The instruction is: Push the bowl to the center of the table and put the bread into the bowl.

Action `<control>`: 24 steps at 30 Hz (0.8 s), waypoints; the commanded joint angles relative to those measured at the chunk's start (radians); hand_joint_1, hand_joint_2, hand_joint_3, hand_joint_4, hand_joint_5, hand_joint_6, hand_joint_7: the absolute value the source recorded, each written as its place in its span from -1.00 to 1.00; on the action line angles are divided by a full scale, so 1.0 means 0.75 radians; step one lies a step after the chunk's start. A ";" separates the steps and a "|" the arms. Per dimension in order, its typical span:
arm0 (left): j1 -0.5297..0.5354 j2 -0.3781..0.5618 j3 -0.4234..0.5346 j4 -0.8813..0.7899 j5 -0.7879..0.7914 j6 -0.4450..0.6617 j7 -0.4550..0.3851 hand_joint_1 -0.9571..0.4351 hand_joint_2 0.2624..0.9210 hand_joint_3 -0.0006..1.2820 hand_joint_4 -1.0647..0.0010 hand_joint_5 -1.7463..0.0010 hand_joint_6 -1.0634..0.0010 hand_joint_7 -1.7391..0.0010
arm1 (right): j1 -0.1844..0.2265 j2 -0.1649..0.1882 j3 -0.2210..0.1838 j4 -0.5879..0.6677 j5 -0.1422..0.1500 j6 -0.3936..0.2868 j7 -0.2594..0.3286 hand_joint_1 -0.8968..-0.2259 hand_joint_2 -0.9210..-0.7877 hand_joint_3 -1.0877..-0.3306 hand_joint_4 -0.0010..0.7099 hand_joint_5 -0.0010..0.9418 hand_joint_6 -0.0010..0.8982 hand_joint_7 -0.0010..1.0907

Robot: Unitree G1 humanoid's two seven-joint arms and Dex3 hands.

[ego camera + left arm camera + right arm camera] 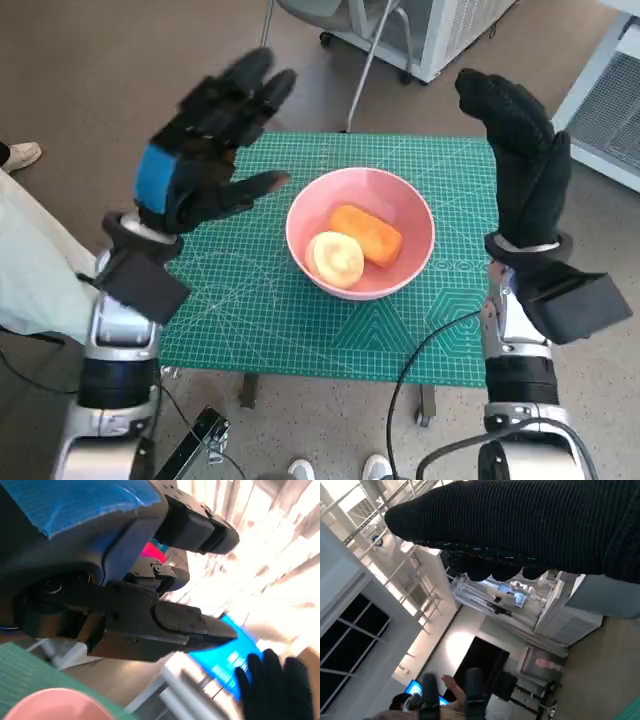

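Both forearms rise from the lower corners of the head view, the left hand (205, 150) and right hand (525, 165) raised either side of the pink bowl (360, 232), fingers released and grasping nothing. Orange bread (367, 233) and a pale round piece (336, 258) lie inside the bowl, mid-frame on the green worktop (250, 310). Only the left wrist view shows the bowl's rim from below the left hand; the right wrist view shows a seated person (447, 700). Bare mat surrounds the bowl to every edge.

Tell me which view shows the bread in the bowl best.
The head view: both pieces of bread lie inside the pink bowl, fully visible. The left wrist view catches only the bowl's rim; the right wrist view shows neither.
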 commanded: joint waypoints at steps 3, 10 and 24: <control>0.049 -0.030 0.011 -0.002 -0.012 -0.066 0.064 0.28 1.00 -0.75 0.07 0.93 0.08 0.81 | -0.006 0.016 0.010 0.002 0.007 0.038 0.003 0.33 -1.00 0.38 0.35 -0.96 -0.56 0.54; 0.068 -0.013 -0.001 -0.012 0.043 -0.072 0.097 0.28 1.00 -0.73 0.05 0.93 0.07 0.78 | -0.015 0.016 0.019 0.026 -0.005 0.027 0.012 0.31 -1.00 0.41 0.36 -0.96 -0.53 0.49; 0.088 -0.014 -0.017 0.009 0.169 -0.102 0.206 0.25 1.00 -0.74 0.01 0.94 0.30 0.47 | -0.016 0.010 0.025 0.055 -0.044 -0.004 -0.009 0.38 -0.71 0.27 0.37 -0.97 -0.50 0.45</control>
